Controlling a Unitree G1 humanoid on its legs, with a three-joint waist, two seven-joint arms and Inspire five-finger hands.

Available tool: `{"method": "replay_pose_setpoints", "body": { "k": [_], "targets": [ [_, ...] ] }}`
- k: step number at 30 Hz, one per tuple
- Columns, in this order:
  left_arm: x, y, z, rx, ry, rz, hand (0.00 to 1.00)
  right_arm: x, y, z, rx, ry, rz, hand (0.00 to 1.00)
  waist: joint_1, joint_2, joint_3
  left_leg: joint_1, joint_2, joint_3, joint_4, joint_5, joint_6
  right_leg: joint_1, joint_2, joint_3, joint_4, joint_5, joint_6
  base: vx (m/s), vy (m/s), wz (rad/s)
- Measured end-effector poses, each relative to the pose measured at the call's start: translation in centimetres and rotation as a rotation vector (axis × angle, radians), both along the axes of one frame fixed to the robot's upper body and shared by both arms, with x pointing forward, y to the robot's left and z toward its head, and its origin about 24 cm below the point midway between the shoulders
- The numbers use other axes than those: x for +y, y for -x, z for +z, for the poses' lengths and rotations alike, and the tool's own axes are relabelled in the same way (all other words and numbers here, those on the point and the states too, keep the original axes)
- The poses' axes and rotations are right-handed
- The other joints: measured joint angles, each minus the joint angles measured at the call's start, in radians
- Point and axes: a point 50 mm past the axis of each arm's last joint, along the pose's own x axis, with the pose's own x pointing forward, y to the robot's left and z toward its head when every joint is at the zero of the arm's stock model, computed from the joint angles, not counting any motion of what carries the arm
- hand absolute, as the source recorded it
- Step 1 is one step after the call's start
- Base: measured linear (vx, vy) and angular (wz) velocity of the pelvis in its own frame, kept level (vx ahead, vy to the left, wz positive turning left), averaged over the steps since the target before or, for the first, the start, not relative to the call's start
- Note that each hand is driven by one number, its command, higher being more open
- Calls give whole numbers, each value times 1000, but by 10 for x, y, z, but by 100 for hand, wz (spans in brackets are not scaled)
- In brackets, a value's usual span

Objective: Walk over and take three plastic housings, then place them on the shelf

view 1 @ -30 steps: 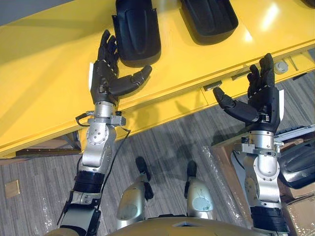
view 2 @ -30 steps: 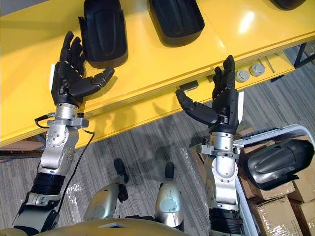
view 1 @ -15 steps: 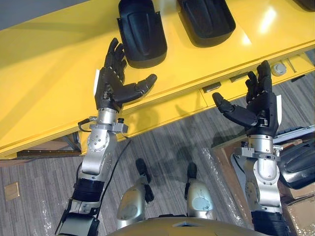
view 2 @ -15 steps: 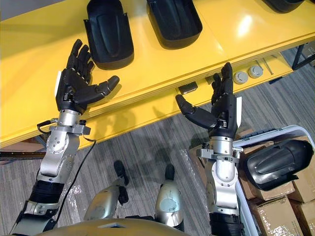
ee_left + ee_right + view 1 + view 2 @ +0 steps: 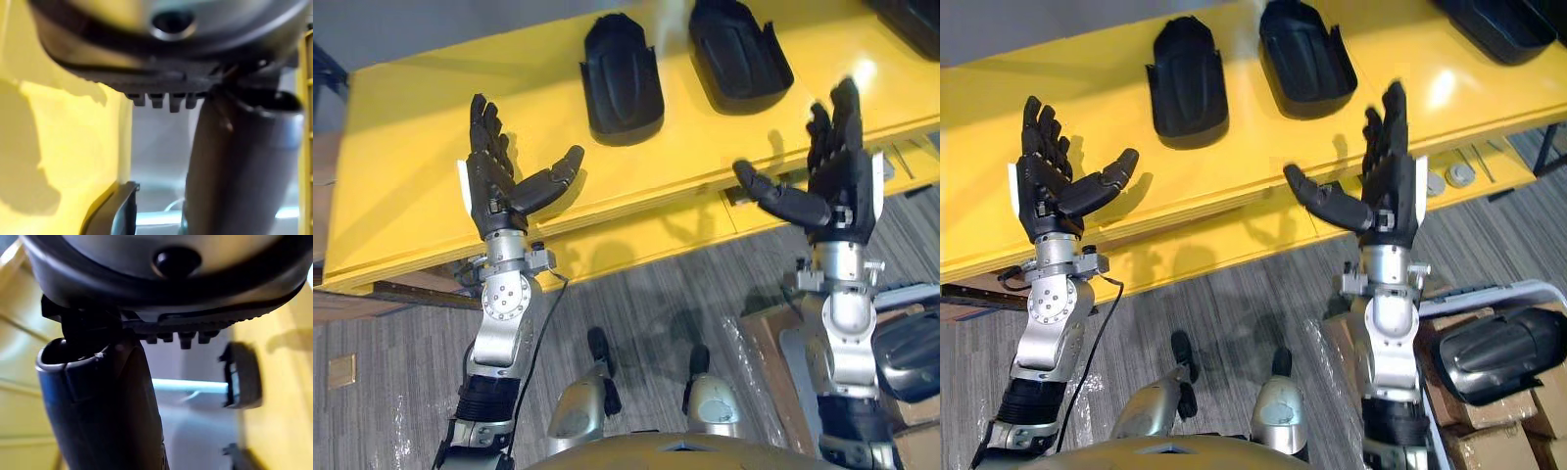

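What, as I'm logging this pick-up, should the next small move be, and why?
Probably reach the right hand forward to the nearest black housing: it and the left hand are open and empty at the yellow table's near edge, short of it.

left robot hand (image 5: 495, 191): drawn away from left housing (image 5: 623, 83) | right robot hand (image 5: 842, 191): risen over table (image 5: 411, 147) edge

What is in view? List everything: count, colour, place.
table: one, yellow, across the front.
plastic housings: three, black, lying apart on the table.
fourth housing: one, black, low at the robot's right.
cardboard boxes: a few, brown, beneath that housing.
round parts: two, silver-grey, ledge under the table's edge.
floor: grey.
left hand: dark, open, empty, over the table's near edge.
right hand: dark, open, empty.
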Motion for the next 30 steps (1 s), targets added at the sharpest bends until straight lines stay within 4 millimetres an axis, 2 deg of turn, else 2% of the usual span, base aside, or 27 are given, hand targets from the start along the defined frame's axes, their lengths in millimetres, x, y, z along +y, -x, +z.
{"method": "replay_pose_setpoints", "body": {
  "k": [2,4,6,8,10,12,14,16,19,24,28,30],
  "targets": [
    [-1,1,3,-16,-8,-21,100,5,-13,19,-56,12,23,100,9,0,-11,0,1,-21,-1,4,-6,15,2,-22,-1,0,-1,-27,-3,29],
    [-5,4,11,-52,-22,-64,100,8,-27,28,-62,-19,47,100,29,-6,-15,0,3,-34,-2,11,-8,25,6,-36,0,-3,-4,-52,-2,30],
    [-14,8,22,-104,-44,-138,100,7,-46,26,-5,-51,24,100,52,-5,-17,-1,1,-55,-4,16,-11,39,6,-56,0,-7,-11,-58,3,26],
    [-17,10,27,-130,-60,-179,100,5,-58,19,63,-71,-3,100,61,-4,-18,-4,0,-71,-5,22,-6,47,5,-72,0,-7,-11,-45,4,25],
    [-20,11,25,-130,-65,-213,100,2,-68,10,131,-86,-31,100,70,-3,-18,-5,-1,-81,-5,27,-9,55,5,-83,-1,-7,-11,-30,-1,21],
    [-24,12,21,-113,-51,-259,100,-9,-78,7,190,-86,-83,100,83,0,-20,-9,-2,-96,-5,31,-9,59,4,-95,-2,-7,-11,-22,-5,15],
    [-23,15,16,-93,-41,-279,100,-17,-87,10,213,-81,-114,100,84,3,-22,-14,-5,-105,-5,35,-8,59,4,-103,-2,-6,-10,-18,-8,14],
    [-24,18,8,-60,-27,-306,100,-28,-97,22,212,-107,-150,100,86,10,-26,-25,-10,-124,-5,40,-9,59,5,-119,-3,-5,-8,-12,-9,20],
    [-26,20,5,-50,-26,-342,100,-42,-105,38,201,-120,-183,100,102,15,-25,-31,-9,-133,-5,44,-10,59,8,-129,-3,-5,-7,-3,-28,12],
    [-33,21,3,-38,-33,-440,100,-51,-121,50,233,-174,-173,100,124,20,-24,-42,-1,-149,-5,47,-9,57,12,-137,-3,-5,-7,-4,-52,7],
    [-33,21,3,-37,-52,-479,100,-47,-128,56,251,-131,-137,100,136,26,-21,-47,-2,-155,-5,47,-8,56,12,-142,-3,-5,-5,7,-46,5],
    [-32,19,3,-36,-41,-480,100,-46,-132,67,246,-95,-121,100,138,39,-14,-54,-3,-162,-5,50,-5,55,12,-151,-3,-5,-3,-2,-44,11]
  ]
}}
